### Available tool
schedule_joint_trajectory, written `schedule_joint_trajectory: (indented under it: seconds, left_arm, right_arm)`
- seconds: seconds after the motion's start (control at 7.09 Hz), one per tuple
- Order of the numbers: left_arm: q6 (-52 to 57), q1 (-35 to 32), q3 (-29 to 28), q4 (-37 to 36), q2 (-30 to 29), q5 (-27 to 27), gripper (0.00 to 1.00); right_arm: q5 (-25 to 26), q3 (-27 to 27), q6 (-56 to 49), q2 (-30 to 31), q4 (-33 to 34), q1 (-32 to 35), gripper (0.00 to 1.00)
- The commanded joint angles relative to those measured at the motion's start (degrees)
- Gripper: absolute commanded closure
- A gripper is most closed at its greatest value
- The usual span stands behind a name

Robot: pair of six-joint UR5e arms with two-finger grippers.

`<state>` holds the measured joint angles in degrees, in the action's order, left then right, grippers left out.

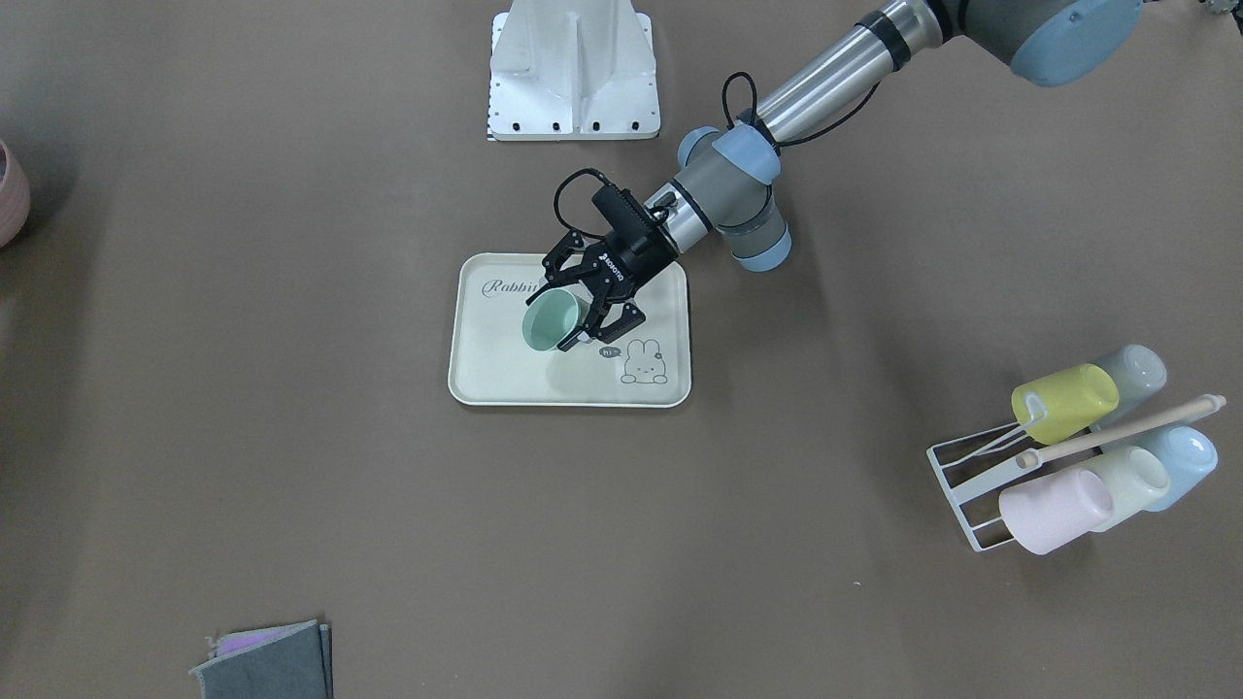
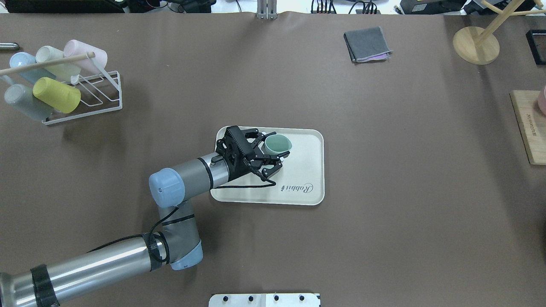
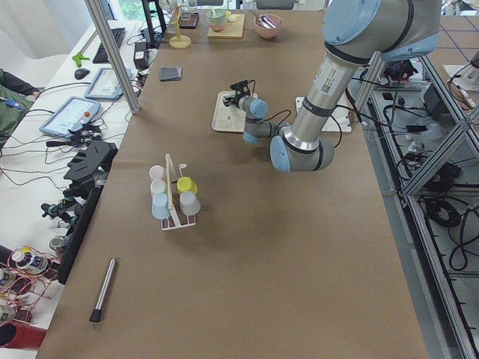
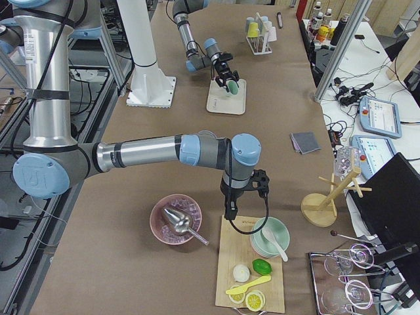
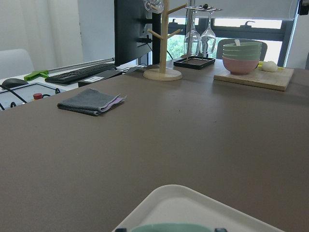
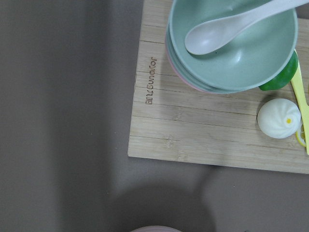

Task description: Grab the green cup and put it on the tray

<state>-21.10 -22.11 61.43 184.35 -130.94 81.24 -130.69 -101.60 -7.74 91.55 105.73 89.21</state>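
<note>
- A matte brown counter (image 2: 405,213) fills the workspace and carries everything the arms work on.
- The tray (image 2: 307,170) lies flat near the counter's middle. Its "Rabbit" lettering runs along the edge nearest the robot.
- The left gripper (image 2: 273,150) is low over the tray, its jaws opening around the green cup (image 2: 278,143).
- The cup is slightly tipped, mouth up, over the far part of the tray in the overhead view. Whether its base touches the tray cannot be told.
- The right gripper (image 4: 260,187) hangs above a wooden board (image 6: 193,130) at the counter's right end. Its jaws are open.
- On the board sits a stack of bowls (image 6: 231,53) with a white spoon (image 6: 227,29) in the top one. A pink bowl (image 4: 176,220) stands just beside the board.
- At the far left, a white wire rack (image 2: 102,96) holds pastel cups (image 2: 57,94) hanging upside down.
- On the far side lie a folded grey cloth (image 2: 367,44) and a wooden branch stand (image 2: 475,44).
- Beyond the counter are a monitor (image 5: 133,29), a keyboard (image 5: 79,72) and stemmed glasses (image 5: 208,36) before a bright window.
</note>
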Motion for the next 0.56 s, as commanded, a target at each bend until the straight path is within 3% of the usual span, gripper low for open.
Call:
schedule_joint_trajectory:
  seconds: [0.0,0.42]
  left_arm:
    - [0.09,-0.04,0.79,0.39,1.21,-0.37,0.01]
    - [0.09,-0.04,1.50,0.48,2.00,-0.46,0.01]
  right_arm:
    - [0.00,-0.01,0.00,0.12,0.00,0.00,0.00]
    - [-0.09,-0.01,0.00,0.47,0.00,0.00,0.00]
